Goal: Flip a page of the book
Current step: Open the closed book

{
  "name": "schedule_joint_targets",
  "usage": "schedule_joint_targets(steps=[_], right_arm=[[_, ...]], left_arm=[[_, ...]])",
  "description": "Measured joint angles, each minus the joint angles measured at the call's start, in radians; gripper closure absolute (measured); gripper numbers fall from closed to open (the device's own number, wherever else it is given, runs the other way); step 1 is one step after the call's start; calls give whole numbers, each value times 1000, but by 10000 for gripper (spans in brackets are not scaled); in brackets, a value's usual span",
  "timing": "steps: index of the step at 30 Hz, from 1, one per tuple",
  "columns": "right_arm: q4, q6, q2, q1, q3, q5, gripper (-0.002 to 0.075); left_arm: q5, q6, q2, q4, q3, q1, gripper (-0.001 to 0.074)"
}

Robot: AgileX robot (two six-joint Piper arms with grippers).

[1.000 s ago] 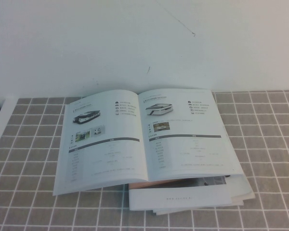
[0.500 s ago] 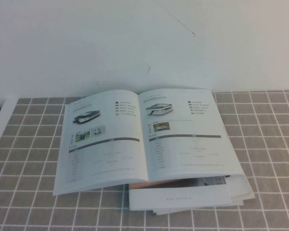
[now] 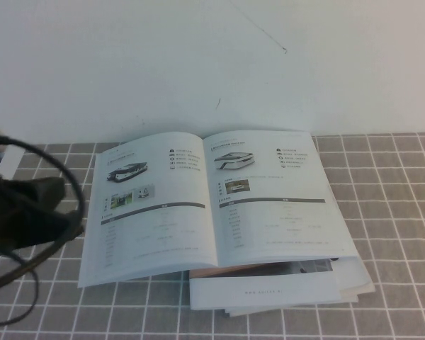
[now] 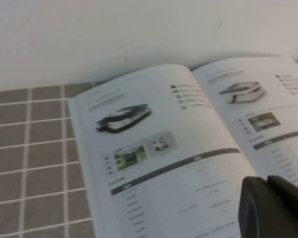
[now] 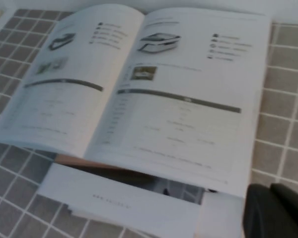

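The book [image 3: 212, 202] lies open on the tiled mat, propped on a stack of booklets. The page [image 3: 276, 195] is its right-hand leaf, with a white boat-like vehicle, a small photo, a dark bar and table text; it lies flat. It also shows in the right wrist view [image 5: 188, 94]. The left-hand leaf [image 3: 156, 202] shows a dark vehicle. My left arm [image 3: 28, 205] is blurred at the book's left edge. My left gripper [image 4: 267, 181] hovers shut beside the left leaf. My right gripper [image 5: 270, 189] is shut, empty, off the book's near right corner.
A stack of white booklets [image 3: 269, 290] sticks out under the book's near edge. A white wall [image 3: 212, 64] rises right behind the book. Grey tiled mat [image 3: 389, 184] lies bare to the right of the book. A black cable [image 3: 28, 283] loops near the left arm.
My left arm has come into the high view from the left, up to the book's left edge. The book and its pages have not moved.
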Motion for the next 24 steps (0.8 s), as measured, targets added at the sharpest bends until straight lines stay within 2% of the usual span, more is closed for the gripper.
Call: schedule_joint_targets(steps=[4, 9, 14, 21, 24], right_arm=[[246, -282, 149, 52, -1, -73, 727], [384, -479, 279, 171, -47, -199, 727], [396, -510, 435, 220, -140, -192, 727], [341, -504, 630, 222, -280, -138, 725], [336, -502, 687, 222, -344, -131, 680]], left_arm=[[-10, 3, 153, -6, -86, -99, 738], [-18, 6, 359, -19, -209, -137, 738], [-16, 6, 559, -31, -342, -139, 738], [70, 14, 780, -31, -534, -127, 738], [112, 18, 866, -29, -594, -111, 738]])
